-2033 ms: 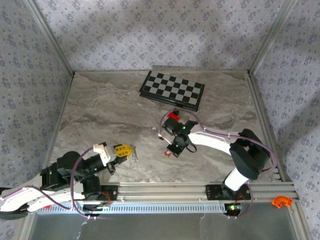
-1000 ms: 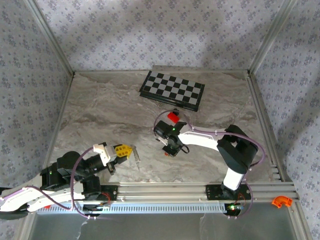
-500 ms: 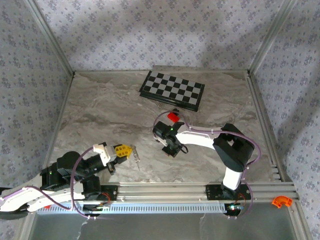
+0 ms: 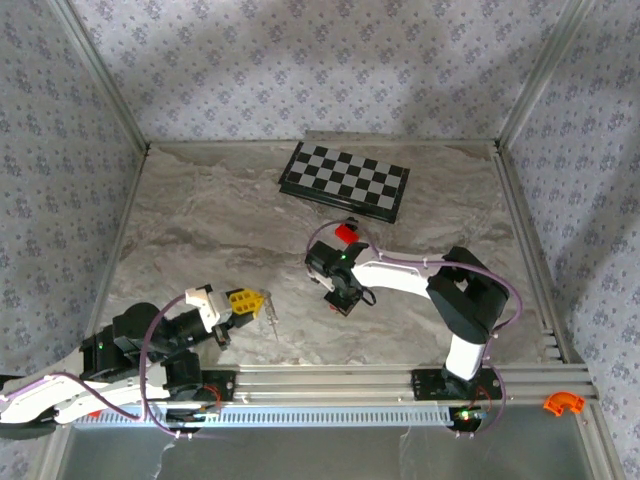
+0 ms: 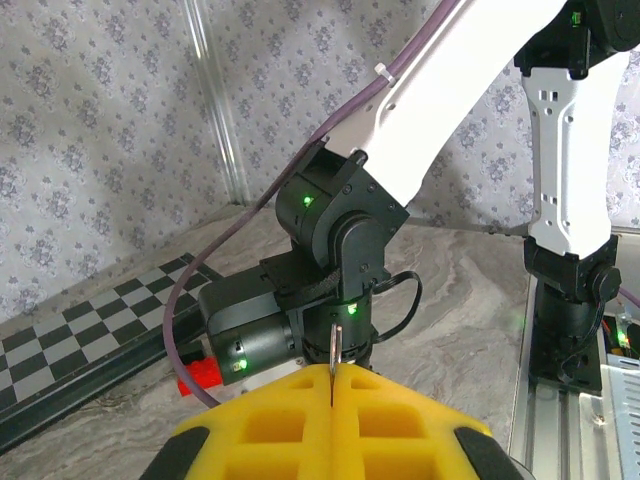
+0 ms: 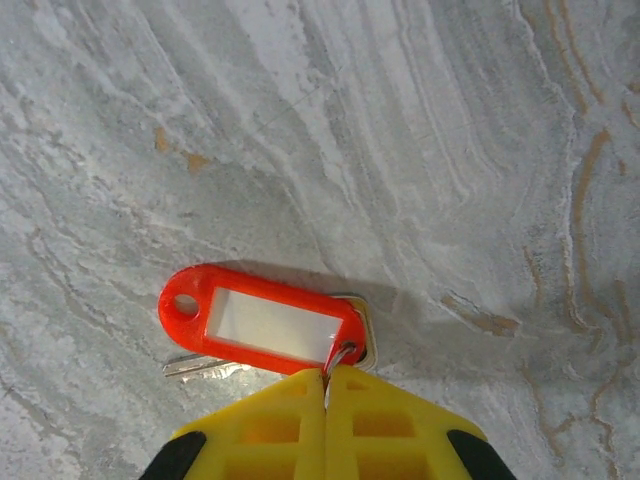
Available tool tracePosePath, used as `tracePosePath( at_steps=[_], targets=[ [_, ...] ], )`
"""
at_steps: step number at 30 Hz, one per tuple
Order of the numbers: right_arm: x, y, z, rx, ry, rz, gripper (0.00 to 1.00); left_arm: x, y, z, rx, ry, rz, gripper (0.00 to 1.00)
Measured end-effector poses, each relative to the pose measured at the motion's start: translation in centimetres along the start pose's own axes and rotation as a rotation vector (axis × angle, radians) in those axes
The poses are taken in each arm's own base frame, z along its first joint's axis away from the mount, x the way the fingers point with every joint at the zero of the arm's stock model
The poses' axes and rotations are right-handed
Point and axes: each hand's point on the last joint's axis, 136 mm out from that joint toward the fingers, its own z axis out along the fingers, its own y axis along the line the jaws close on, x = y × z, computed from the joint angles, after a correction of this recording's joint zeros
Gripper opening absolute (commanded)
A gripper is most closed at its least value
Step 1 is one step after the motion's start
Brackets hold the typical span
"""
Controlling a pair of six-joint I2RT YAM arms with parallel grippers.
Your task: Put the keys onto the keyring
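The keys (image 6: 262, 327) lie on the marble as one red-orange tag with a white label, a silvery blade (image 6: 200, 368) poking out beneath it. My right gripper (image 6: 326, 372) is shut on the small wire loop at the tag's right end. In the top view this gripper (image 4: 338, 298) points down at mid-table and hides the tag. My left gripper (image 5: 332, 375) is shut on the keyring (image 5: 333, 348), a thin silvery piece seen edge-on that sticks up from the yellow jaws. From above, the left gripper (image 4: 258, 300) hovers near the front left with the keyring (image 4: 271, 313) at its tip.
A chessboard (image 4: 345, 180) lies at the back of the table. A red block (image 4: 345, 232) sits just behind the right wrist. The right arm (image 5: 340, 230) stands close in front of the left gripper. An orange piece (image 4: 562, 402) lies beyond the front rail.
The right arm has moved left and down over the key tag, and its jaws have shut on the tag's loop. The left arm has stayed put.
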Motion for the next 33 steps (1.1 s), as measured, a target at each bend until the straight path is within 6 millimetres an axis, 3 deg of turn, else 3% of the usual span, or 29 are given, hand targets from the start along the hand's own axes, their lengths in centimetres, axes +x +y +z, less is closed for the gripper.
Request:
tracePosePath(
  at_steps=[8,17,20,25,28,33],
  targets=[
    [-0.1,-0.3,-2.1,-0.031,-0.098,0.015,0.0,0.0,0.0,0.0,0.0,0.0,0.0,0.0],
    [-1.5,1.6,-9.0,-0.194,-0.443,-0.053,0.0,0.0,-0.3,0.0,0.015,0.001,0.0,0.0],
    [-1.6,3.2,-11.8,-0.289,-0.592,-0.09,0.0,0.0,-0.7,0.1,0.041,0.0,0.001,0.0],
    [-1.9,5.3,-18.5,-0.427,-0.899,-0.169,0.0,0.5,-1.9,0.9,0.098,0.03,0.012,0.0],
    [-2.0,6.1,-22.5,-0.504,-1.072,-0.2,0.0,0.8,-2.6,1.3,0.134,0.05,0.02,0.0],
    [-2.1,7.0,-27.4,-0.609,-1.255,-0.244,0.0,0.4,-3.6,1.4,0.193,0.033,0.028,0.0]
  ],
)
